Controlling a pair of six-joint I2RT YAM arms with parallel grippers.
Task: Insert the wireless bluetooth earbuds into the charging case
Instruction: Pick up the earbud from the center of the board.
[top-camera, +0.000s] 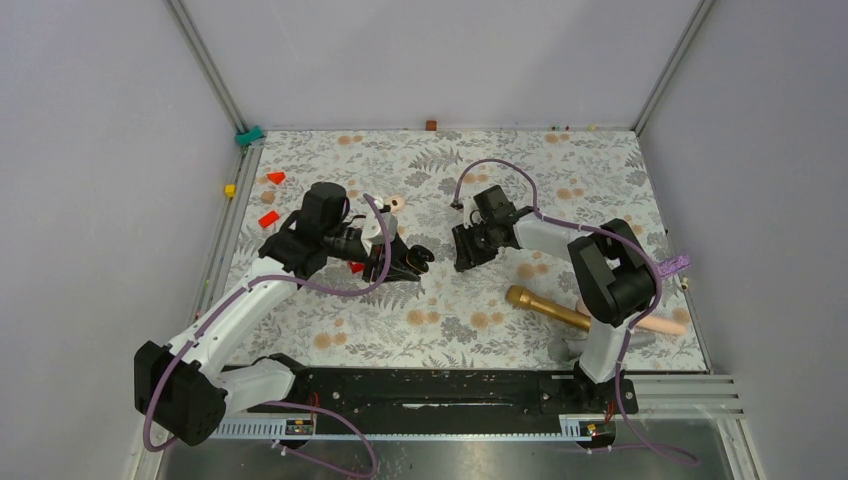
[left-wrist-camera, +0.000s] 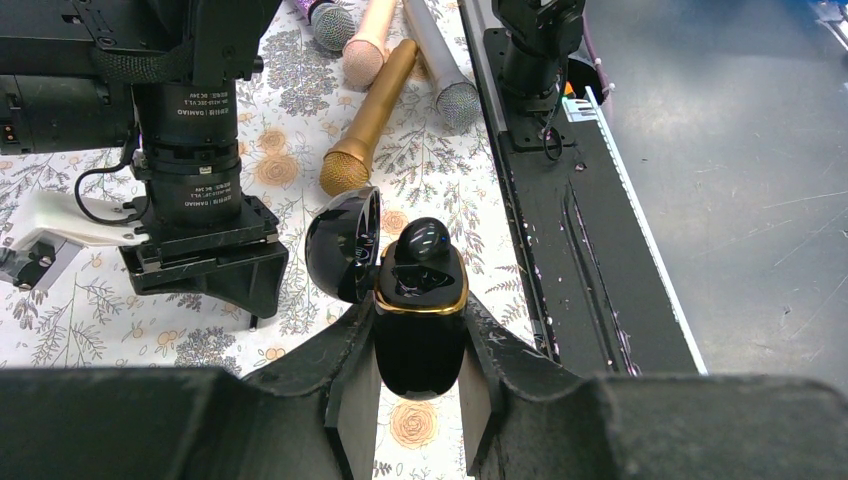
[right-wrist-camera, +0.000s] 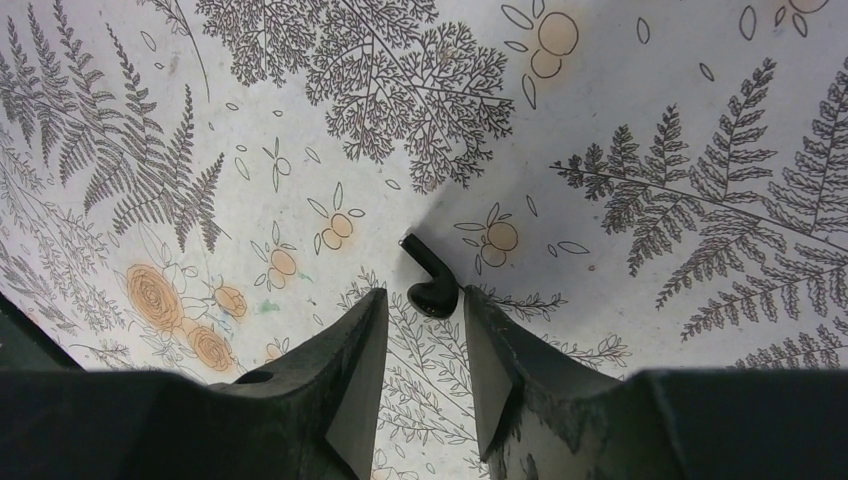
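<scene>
Earbud (right-wrist-camera: 432, 290) sits off-centre in our narrowly open right hand (right-wrist-camera: 424, 303); we should centre before pinching, left hand (left-wrist-camera: 420, 318) clamps charging case (left-wrist-camera: 420, 355).

White desk (top-camera: 600, 180) covering printed with grey fern leaves and small orange roses. The charging case (left-wrist-camera: 420, 340) is glossy black with a thin gold rim. One earbud (right-wrist-camera: 430, 285) is plain black. A metallic gold microphone (top-camera: 545, 307). Bright red pieces (top-camera: 269, 218).

Right arm's wrist motors (left-wrist-camera: 190, 150) carried white labels: "DAMIAO", "DC 24V"; the other print was too small.
</scene>
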